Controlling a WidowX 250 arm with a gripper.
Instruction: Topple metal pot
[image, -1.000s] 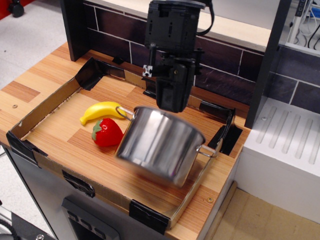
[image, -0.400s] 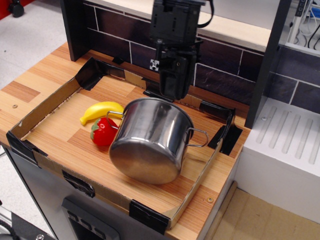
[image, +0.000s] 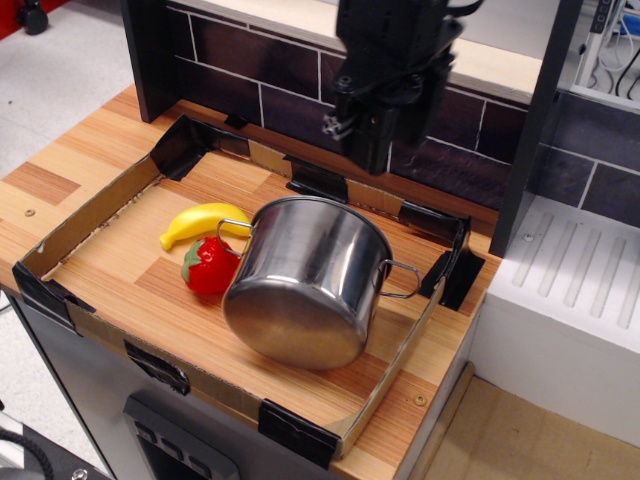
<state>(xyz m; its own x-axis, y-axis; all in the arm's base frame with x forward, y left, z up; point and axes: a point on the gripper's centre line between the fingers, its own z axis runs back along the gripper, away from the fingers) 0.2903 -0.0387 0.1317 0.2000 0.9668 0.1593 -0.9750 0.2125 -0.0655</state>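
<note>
The metal pot (image: 305, 285) lies tipped over in the cardboard tray (image: 92, 213), its flat shiny bottom turned toward the camera and its rim toward the back wall. One wire handle (image: 402, 280) sticks out at the right, the other (image: 232, 231) at the left near the fruit. My gripper (image: 373, 148) hangs above and behind the pot, clear of it, in front of the brick wall. Its fingers are dark and seen end-on, so I cannot tell whether they are open or shut. It holds nothing that I can see.
A yellow toy banana (image: 200, 221) and a red toy strawberry (image: 211, 266) lie just left of the pot, the strawberry touching it. A dark brick wall (image: 250, 95) closes the back. A black post (image: 525, 130) and a white drainer (image: 575, 290) stand at the right.
The pot has gone from tilted in mid-fall to lying on its side at rest. My gripper has risen and moved to the right, away from the pot.
</note>
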